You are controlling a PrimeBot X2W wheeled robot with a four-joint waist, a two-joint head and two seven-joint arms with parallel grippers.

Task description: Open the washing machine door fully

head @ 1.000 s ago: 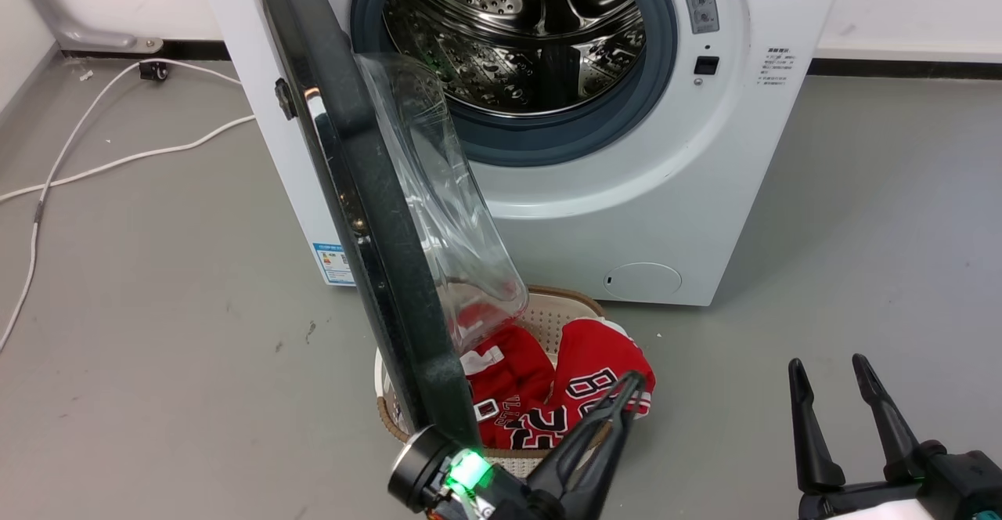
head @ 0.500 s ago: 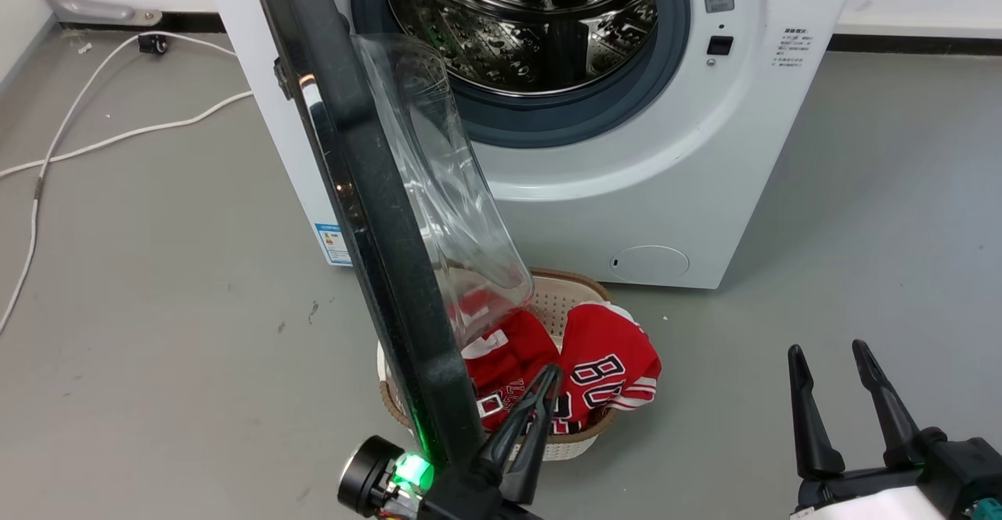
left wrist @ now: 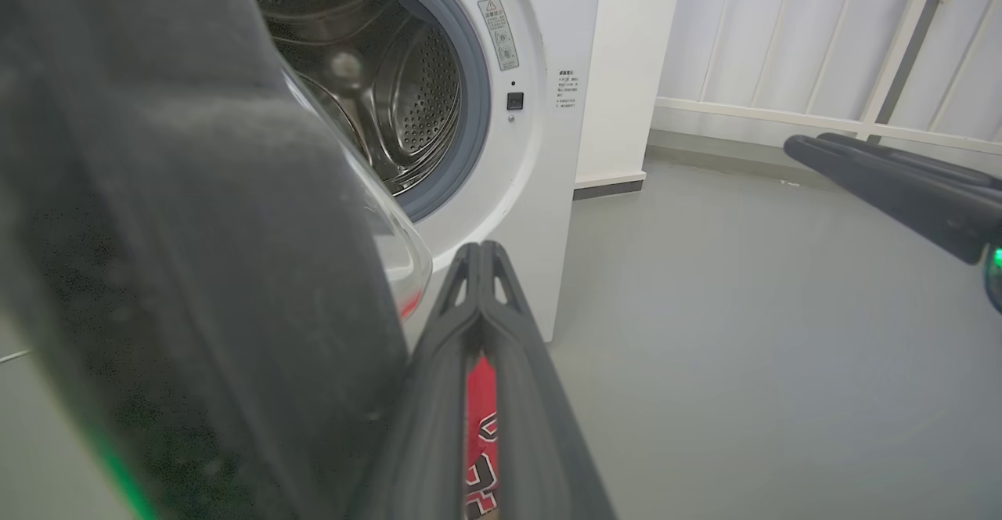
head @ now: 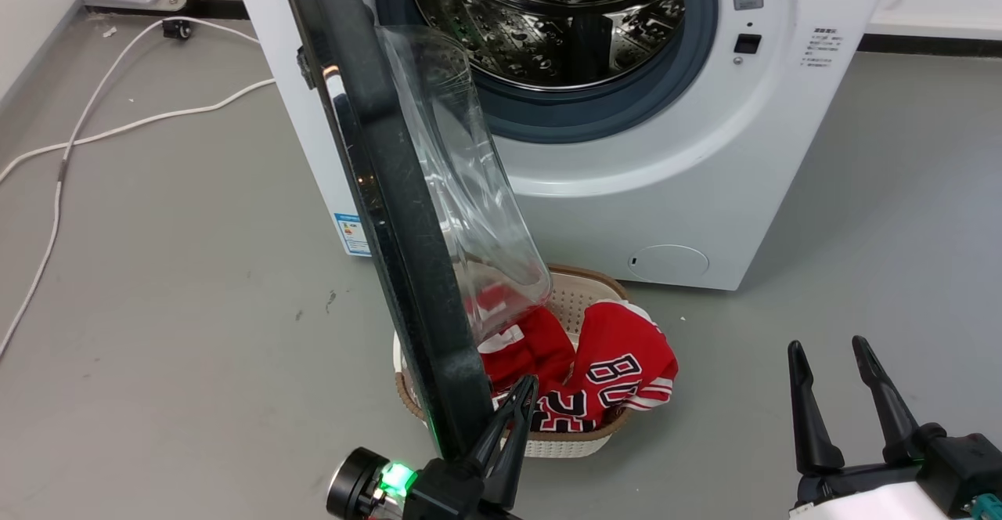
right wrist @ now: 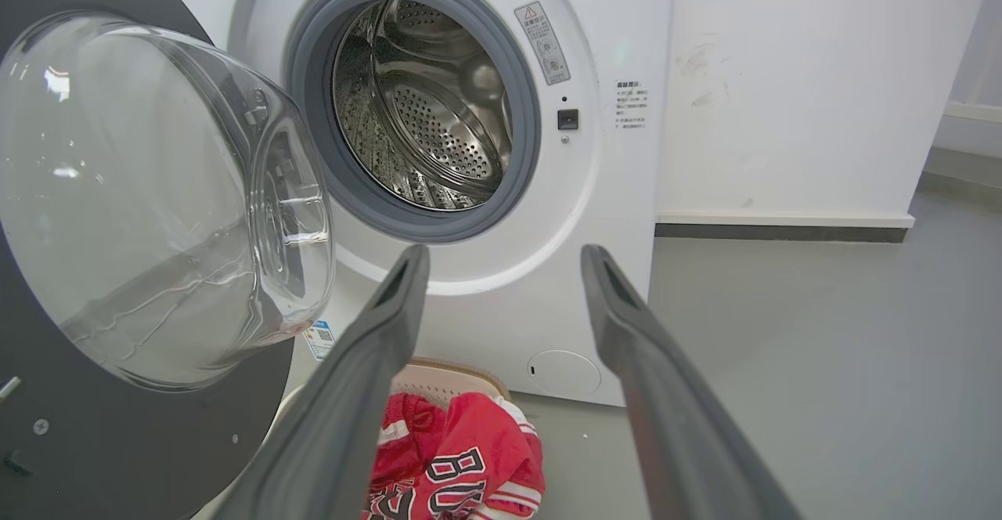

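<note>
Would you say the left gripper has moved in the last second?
Yes: measured against the laundry basket, the left gripper has shifted left, toward the washing machine door.

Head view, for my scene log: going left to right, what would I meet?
Thin white cable on the grey floor → large round glossy black washing machine door → round white cap low on the white boxy washing machine → right gripper, its two long dark fingers apart.
</note>
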